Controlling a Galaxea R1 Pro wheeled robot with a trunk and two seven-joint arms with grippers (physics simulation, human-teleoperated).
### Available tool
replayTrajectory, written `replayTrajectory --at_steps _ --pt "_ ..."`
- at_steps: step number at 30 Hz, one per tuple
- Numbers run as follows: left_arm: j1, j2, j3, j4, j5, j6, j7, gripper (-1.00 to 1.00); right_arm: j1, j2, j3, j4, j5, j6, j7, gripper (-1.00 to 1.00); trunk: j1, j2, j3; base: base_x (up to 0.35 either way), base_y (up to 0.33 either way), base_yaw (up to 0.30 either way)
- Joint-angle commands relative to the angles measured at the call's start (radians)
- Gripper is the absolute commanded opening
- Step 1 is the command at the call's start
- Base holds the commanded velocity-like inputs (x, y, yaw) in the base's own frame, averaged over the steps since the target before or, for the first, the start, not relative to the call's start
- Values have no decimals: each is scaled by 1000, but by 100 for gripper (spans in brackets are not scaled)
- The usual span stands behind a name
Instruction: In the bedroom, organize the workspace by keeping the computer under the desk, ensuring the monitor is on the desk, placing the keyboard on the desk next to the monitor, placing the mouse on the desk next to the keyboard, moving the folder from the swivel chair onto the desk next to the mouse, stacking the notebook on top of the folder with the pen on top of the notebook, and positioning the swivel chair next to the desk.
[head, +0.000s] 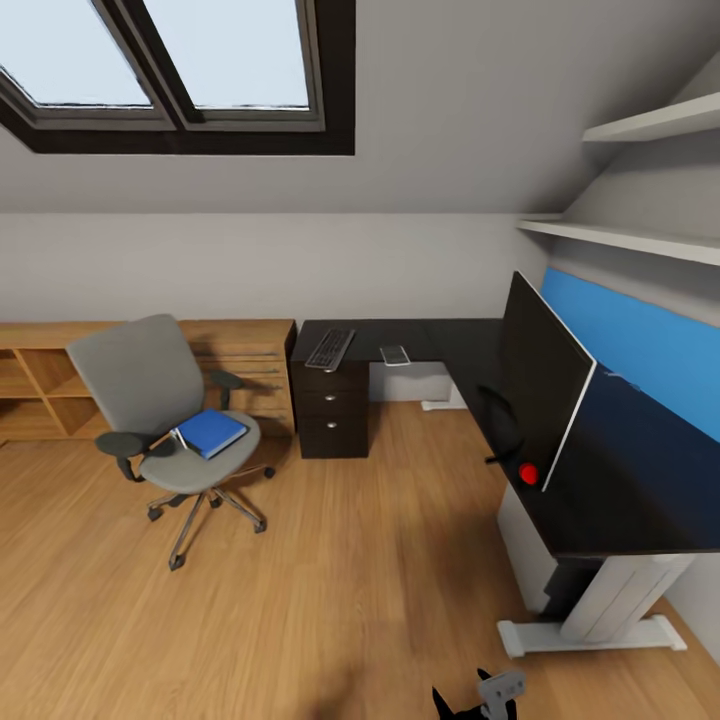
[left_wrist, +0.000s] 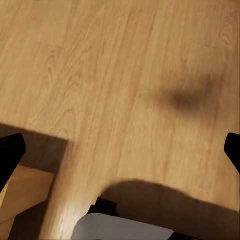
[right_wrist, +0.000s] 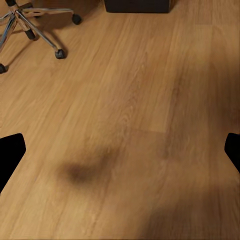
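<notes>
From the head camera I see the swivel chair (head: 165, 420) at left on the wood floor (head: 340, 580), the blue folder (head: 211, 432) lying on its seat. A pale edge beside the folder is too small to identify. The L-shaped surface (head: 610, 490) runs along the right; the monitor (head: 545, 385) stands on it, seen edge-on. The keyboard (head: 330, 348) lies on the far wing, a small grey item (head: 395, 355) (unclear what) just right of it. Left tool (left_wrist: 120, 150) and right tool (right_wrist: 120, 152): fingertips wide apart at frame edges, nothing between them, both over bare floor well clear of the folder. Chair casters (right_wrist: 60, 53) show far from the right tool.
</notes>
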Motion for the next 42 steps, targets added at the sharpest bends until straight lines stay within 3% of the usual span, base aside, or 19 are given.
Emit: replayTrajectory --at_steps 1,14,17,22,26,42 --pt "-1 0 -2 0 1 -3 4 100 -1 0 -5 0 9 -4 4 100 1 -1 -1 313 69 0" --pt "-1 1 -2 0 1 -3 4 100 -1 9 -7 2 6 -2 -7 100 1 -1 -1 329 17 0" --pt "-1 1 -2 0 1 -3 4 100 -1 30 -8 4 6 -1 -74 100 1 -1 -1 335 10 0" --pt "-1 1 -3 0 1 -3 4 100 -1 65 -9 48 3 -2 -252 100 1 -1 -1 330 110 0" --pt "-1 1 -4 0 1 -3 4 100 -1 92 -9 73 2 -4 -332 100 1 -1 -1 313 179 0" --pt "-1 1 -3 0 1 -4 4 100 -1 96 -12 72 2 -2 -352 100 1 -1 -1 328 39 0"
